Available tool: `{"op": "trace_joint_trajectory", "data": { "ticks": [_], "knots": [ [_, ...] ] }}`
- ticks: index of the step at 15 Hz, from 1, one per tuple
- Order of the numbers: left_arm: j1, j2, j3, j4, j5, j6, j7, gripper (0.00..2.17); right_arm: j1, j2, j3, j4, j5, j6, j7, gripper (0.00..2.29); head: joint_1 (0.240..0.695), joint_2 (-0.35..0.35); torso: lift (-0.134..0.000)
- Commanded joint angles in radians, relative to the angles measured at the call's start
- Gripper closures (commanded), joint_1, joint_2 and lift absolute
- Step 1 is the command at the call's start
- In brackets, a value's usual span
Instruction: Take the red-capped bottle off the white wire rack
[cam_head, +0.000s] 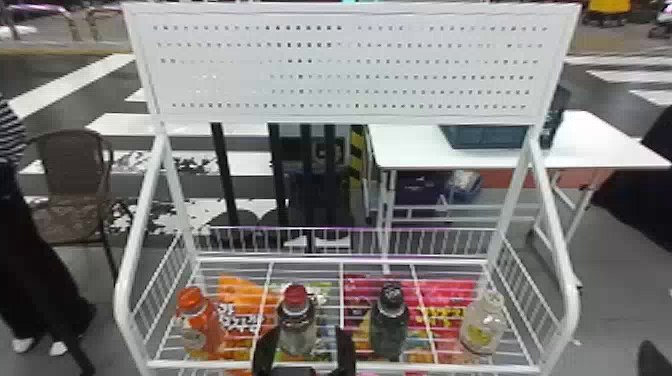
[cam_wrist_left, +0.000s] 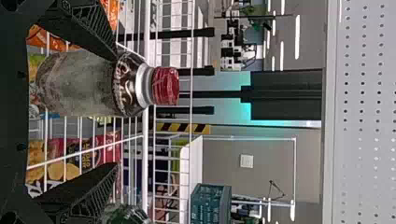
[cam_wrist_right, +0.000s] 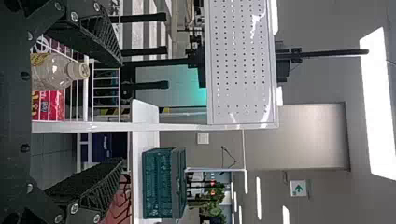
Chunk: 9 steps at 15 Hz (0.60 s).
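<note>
Red cap (cam_head: 296, 296) up, the bottle (cam_head: 296, 340) stands on the rack (cam_head: 345, 260). Step in hand, as judged: alignment for the grasp. Left hand (cam_wrist_left: 116, 111): fingers apart, bottle nearer the left-side finger; contact cannot be confirmed. Right hand (cam_wrist_right: 122, 112): fingers apart, parked before the rack's right end. Next move: centre the left hand on the bottle, close on the body, then lift straight up. Bottle: translucent, round-shouldered, dark band below a silvery collar. Rack: thin white wire, straight bars. Fingers: black, tapered, lattice-ribbed.
</note>
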<state>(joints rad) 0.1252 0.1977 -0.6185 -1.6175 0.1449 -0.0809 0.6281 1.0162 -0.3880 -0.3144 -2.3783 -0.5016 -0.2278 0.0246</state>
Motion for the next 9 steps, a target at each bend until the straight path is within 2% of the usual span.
{"op": "trace_joint_trajectory", "data": {
  "ticks": [1, 4, 9],
  "knots": [
    [-0.019, 0.002, 0.005, 0.042, -0.001, -0.003, 0.019, 0.08, 0.007, 0.001, -0.006, -0.001, 0.0, -0.009, 0.001, 0.17, 0.499, 0.0, 0.0],
    [-0.049, 0.0, 0.016, 0.097, 0.008, -0.003, 0.028, 0.08, 0.012, 0.003, -0.014, -0.004, 0.0, -0.021, 0.001, 0.17, 0.499, 0.0, 0.0],
    [-0.15, -0.017, 0.013, 0.215, 0.071, -0.043, 0.024, 0.08, 0.015, 0.003, -0.017, -0.007, 0.002, -0.021, 0.001, 0.17, 0.499, 0.0, 0.0]
  ]
}}
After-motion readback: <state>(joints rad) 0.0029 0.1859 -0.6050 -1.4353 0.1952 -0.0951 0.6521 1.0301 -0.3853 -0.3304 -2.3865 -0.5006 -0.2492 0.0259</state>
